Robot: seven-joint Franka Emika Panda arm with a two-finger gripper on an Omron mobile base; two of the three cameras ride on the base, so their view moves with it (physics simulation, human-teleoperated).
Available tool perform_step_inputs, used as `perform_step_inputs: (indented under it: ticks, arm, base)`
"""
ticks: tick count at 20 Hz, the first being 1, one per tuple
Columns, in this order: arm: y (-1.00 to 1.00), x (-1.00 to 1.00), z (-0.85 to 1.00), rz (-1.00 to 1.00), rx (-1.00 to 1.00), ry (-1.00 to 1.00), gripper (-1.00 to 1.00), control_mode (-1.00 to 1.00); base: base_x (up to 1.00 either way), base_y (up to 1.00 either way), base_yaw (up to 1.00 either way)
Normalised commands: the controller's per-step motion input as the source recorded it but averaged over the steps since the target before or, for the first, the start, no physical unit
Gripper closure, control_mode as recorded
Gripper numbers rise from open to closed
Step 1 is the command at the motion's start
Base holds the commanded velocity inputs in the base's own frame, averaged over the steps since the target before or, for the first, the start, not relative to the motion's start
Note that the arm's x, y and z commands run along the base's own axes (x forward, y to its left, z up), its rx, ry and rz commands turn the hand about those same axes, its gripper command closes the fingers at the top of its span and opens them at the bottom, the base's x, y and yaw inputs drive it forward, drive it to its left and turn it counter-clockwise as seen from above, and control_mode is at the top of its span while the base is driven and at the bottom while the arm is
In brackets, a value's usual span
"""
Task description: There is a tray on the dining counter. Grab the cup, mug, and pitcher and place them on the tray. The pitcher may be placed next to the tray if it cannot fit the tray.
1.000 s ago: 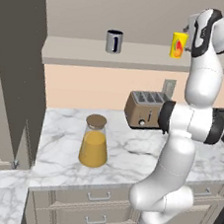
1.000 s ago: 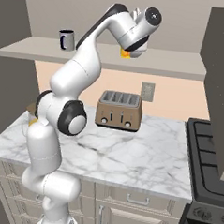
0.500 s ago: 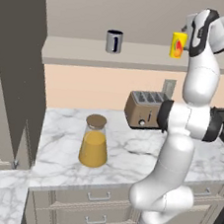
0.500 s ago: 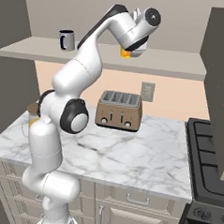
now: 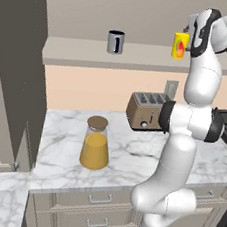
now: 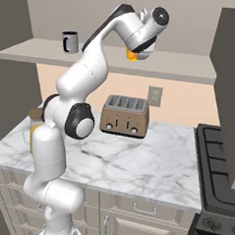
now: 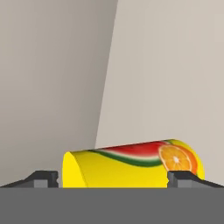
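The yellow cup (image 5: 180,45) with its fruit picture stands on the wall shelf (image 5: 82,55), right of the dark mug (image 5: 115,41). My arm reaches up to the shelf. In the hand view my gripper (image 7: 112,178) is open, with one fingertip just past one end of the cup (image 7: 131,164), the other in front of the cup, and neither pressing on it. From the right, the hand covers most of the cup (image 6: 131,55), and the mug (image 6: 70,41) stands far to the left. The pitcher (image 5: 95,143) of orange liquid sits on the marble worktop below. The tray and the dining counter are out of view.
A brown toaster (image 5: 147,111) stands on the worktop (image 6: 151,163) against the wall, under the shelf. A black stove (image 6: 220,160) adjoins the worktop on the right. A tall dark cabinet (image 5: 14,73) rises at the left end.
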Motion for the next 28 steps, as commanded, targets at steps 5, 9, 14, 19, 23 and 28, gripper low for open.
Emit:
perform_step_inputs:
  ticks: [5,9,14,19,23,28]
  arm:
    - [0.0,0.0,0.0,0.0,0.0,0.03,-1.0,-1.0]
    - [0.0,0.0,0.0,0.0,0.0,0.01,-1.0,-1.0]
    - [0.0,0.0,0.0,0.0,0.0,0.01,1.0,-1.0]
    - [0.0,0.0,0.0,0.0,0.0,0.0,1.0,-1.0]
    - [0.0,0.0,0.0,0.0,0.0,0.0,1.0,-1.0]
    - [0.0,0.0,0.0,0.0,0.0,0.0,1.0,-1.0]
  base:
    - [0.0,0.0,0.0]
    - [0.0,0.0,0.0]
    - [0.0,0.0,0.0]
    - [0.0,0.0,0.0]
    - [0.0,0.0,0.0]
    - [0.0,0.0,0.0]
